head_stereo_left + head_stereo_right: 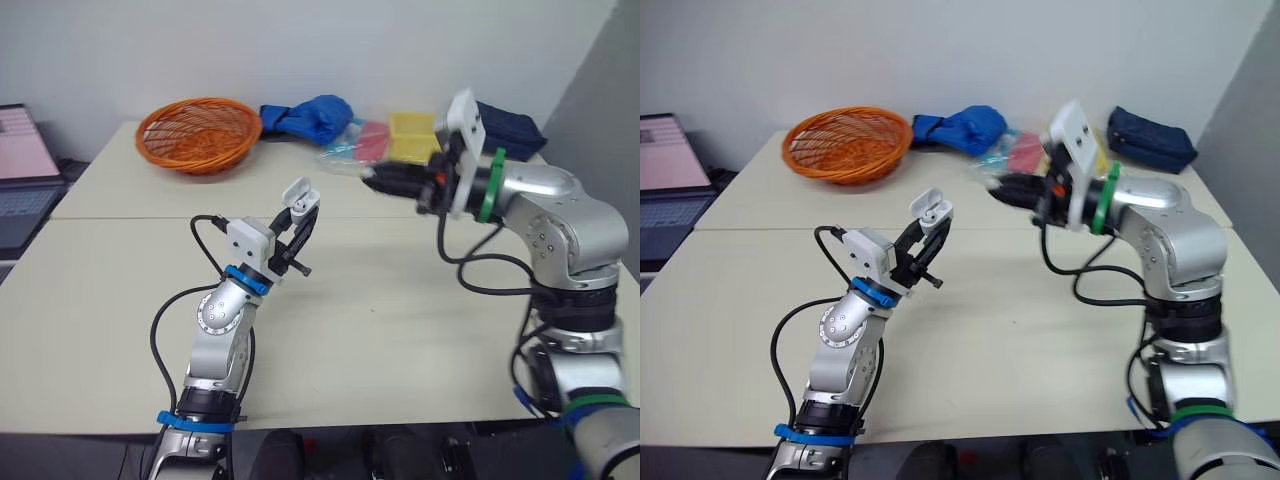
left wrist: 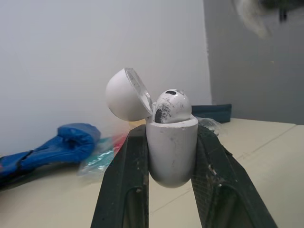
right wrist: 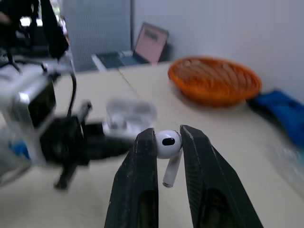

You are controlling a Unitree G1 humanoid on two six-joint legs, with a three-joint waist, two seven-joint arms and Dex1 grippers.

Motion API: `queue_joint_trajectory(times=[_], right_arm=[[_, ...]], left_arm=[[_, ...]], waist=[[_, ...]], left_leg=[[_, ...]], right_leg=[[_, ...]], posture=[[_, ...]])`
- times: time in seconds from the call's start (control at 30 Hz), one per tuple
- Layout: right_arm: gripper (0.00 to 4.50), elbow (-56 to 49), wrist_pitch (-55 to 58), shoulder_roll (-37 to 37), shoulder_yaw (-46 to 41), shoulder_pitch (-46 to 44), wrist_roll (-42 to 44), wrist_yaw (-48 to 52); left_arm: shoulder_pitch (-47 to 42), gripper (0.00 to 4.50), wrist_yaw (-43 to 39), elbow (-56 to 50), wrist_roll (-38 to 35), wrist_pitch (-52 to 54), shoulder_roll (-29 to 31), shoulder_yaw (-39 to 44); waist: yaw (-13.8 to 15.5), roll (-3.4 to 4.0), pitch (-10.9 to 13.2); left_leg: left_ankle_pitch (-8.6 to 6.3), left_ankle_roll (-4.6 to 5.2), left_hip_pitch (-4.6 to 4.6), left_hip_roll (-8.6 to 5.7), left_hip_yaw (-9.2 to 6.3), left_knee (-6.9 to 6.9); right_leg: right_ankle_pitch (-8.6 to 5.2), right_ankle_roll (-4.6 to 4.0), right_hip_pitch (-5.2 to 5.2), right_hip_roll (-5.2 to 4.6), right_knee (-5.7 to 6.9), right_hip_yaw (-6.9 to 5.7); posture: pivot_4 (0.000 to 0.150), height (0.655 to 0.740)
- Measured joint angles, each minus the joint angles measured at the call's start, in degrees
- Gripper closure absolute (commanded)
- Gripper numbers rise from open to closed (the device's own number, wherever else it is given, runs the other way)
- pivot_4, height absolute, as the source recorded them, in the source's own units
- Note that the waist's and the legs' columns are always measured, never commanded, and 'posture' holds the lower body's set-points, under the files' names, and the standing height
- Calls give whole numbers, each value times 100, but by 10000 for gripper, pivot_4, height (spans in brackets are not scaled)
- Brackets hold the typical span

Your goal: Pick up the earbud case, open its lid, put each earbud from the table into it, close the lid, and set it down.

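One glossy earbud (image 3: pixel 168 142), rounded scuffed case (image 2: pixel 172 152)

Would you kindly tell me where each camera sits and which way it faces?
Left eye view: on the head, looking forward and down over the table; left gripper and right gripper show.
Right eye view: its stereo twin, sharing that scene.
Left wrist view: along the left gripper, which clamps the open earbud case, toward the wall.
Right wrist view: along the right gripper, which pinches an earbud, toward the left gripper and basket.
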Motion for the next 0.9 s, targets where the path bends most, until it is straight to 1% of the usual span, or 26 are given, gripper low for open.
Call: queue_joint_trajectory(times=[0.03,0.1,0.2,0.33,0.4,0.43,0.6,0.9], right_arm=[[41431,-45,-27,265,-113,13,36,-347],[41431,-117,-337,568,-100,202,60,-670],[41431,-61,-1027,1116,177,725,-80,-1026],[41431,160,-1462,1515,378,809,-100,-1318],[41431,261,-1642,1612,466,810,-105,-1408],[41431,307,-1708,1621,528,817,-109,-1447],[41431,511,-1983,1627,645,892,-108,-1511],[41431,601,-2303,1435,924,1078,-118,-1452]], left_arm=[[-67,37147,-29,80,-20,0,-2,7],[-157,37147,-91,126,-62,16,-12,5],[-326,37147,-121,151,-137,53,-29,-2],[-407,37147,-212,149,-180,90,-20,-16],[-407,37147,-236,149,-208,159,-2,-15],[-407,37147,-238,146,-212,177,-3,-16],[-406,37147,-218,53,-301,338,-16,-11],[-329,37147,-228,-211,-443,562,-103,-18]], waist=[[32,0,0],[44,-1,-1],[25,-2,-1],[0,-1,-1],[-3,-1,-1],[-4,-1,-1],[-11,-2,-1],[-21,-1,-1]], left_leg=[[-1,0,-15,-2,5,4],[-1,0,-50,-13,14,7],[-2,2,-61,-16,19,10],[-2,3,-59,-8,8,8],[-1,3,-56,-2,4,9],[-1,4,-56,-1,3,9],[0,5,-56,-2,8,12],[0,5,-57,-1,7,8]], right_leg=[[1,0,-11,-3,-3,-2],[16,-8,-40,-15,-10,-3],[17,-3,-47,-20,-14,0],[17,-4,-50,-10,-6,-9],[14,-2,-49,-1,-4,-11],[4,15,-49,1,-4,-11],[3,16,-49,0,-5,-6],[3,16,-49,0,-8,-6]], posture=[[1500,7400],[1500,7400],[1500,7400],[1500,7400],[1500,7400],[1500,7400],[1500,7400],[1500,7400]])
